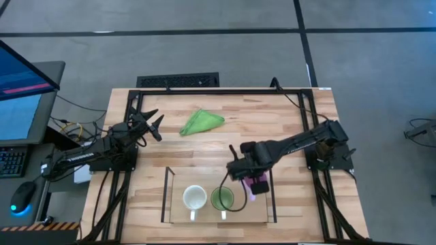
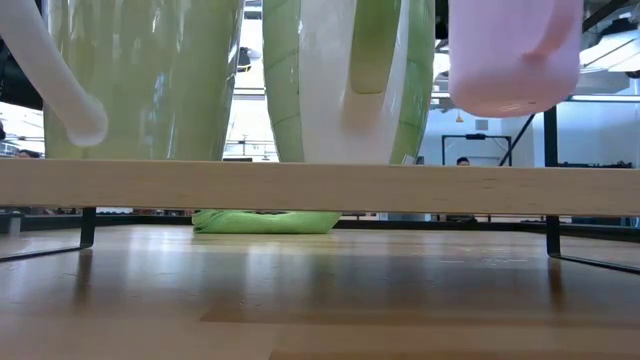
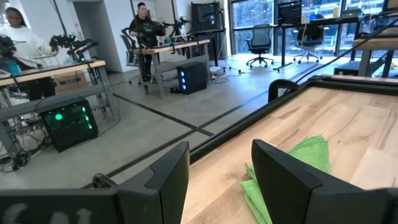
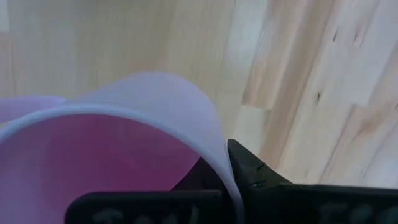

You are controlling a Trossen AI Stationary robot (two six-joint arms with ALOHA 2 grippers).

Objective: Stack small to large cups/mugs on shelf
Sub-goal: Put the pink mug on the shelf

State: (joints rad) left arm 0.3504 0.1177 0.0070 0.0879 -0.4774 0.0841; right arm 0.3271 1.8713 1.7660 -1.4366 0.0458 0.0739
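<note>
From the high view I see the shelf (image 1: 170, 204) at the near edge of the table (image 1: 286, 129), with its light wooden top and thin black side frames. On it stand two mugs side by side: the white mug (image 1: 195, 199) toward the left, and the green mug (image 1: 222, 199) just beside it on the right.

My right gripper (image 1: 253, 182) is over the right part of the shelf, just beside the green mug, and its fingers are clamped on the light purple mug (image 1: 259, 184). In the right wrist view the rim of the light purple mug (image 4: 124, 143) fills most of the picture, and one dark finger presses on the wall of the mug from outside. In the low view the light purple mug (image 2: 515, 55) hangs above the wooden front edge of the shelf (image 2: 320, 187) and does not touch it; the white mug (image 2: 345, 80) and the green mug (image 2: 140, 80) stand on the top.

My left gripper (image 1: 151, 122) waits at the left side of the table, well apart from the shelf, with its fingers (image 3: 168, 180) apart and nothing between them. The green cloth (image 1: 201, 122) lies on the table near it, behind the shelf
</note>
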